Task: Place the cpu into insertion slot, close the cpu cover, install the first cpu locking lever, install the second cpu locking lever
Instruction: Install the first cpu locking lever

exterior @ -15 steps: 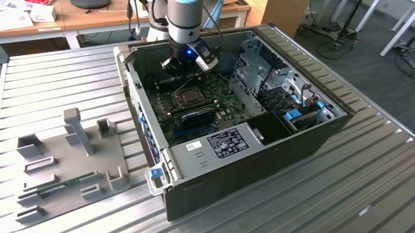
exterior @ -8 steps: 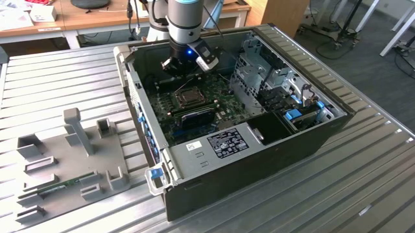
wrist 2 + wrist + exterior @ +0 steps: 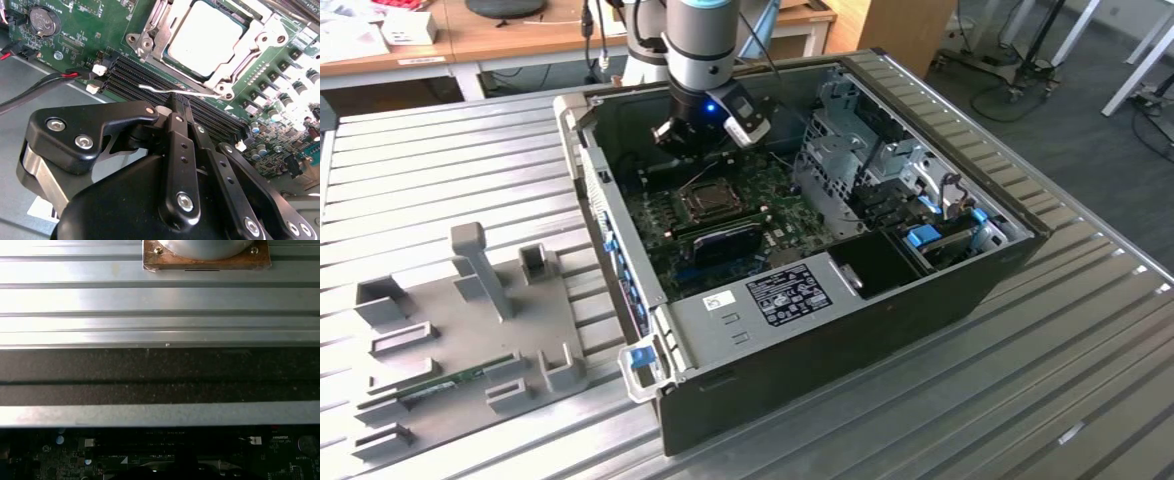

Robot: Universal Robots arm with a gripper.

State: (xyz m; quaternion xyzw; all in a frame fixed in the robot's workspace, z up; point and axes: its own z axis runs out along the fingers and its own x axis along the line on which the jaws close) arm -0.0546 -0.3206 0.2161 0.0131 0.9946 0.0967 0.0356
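The silver-topped cpu [image 3: 205, 40] lies in the insertion slot [image 3: 710, 200] of the green motherboard. The cpu cover [image 3: 235, 67] is folded down flat around it. A thin silver locking lever [image 3: 195, 93] runs along the socket's edge beside the memory slots, its free end sticking out. My gripper [image 3: 167, 107] is shut, and its black fingertips [image 3: 150, 111] sit right at this lever, apparently touching it with nothing clamped between them. In the exterior view the gripper [image 3: 700, 138] hangs inside the open computer case, just beyond the socket.
Long black memory slots [image 3: 145, 75] lie between gripper and socket. Red and black cables [image 3: 40, 85] and a coin battery [image 3: 44, 21] are close by. A metal drive cage [image 3: 867, 160] fills the case's right side. A grey fixture plate [image 3: 454, 330] lies on the ribbed table.
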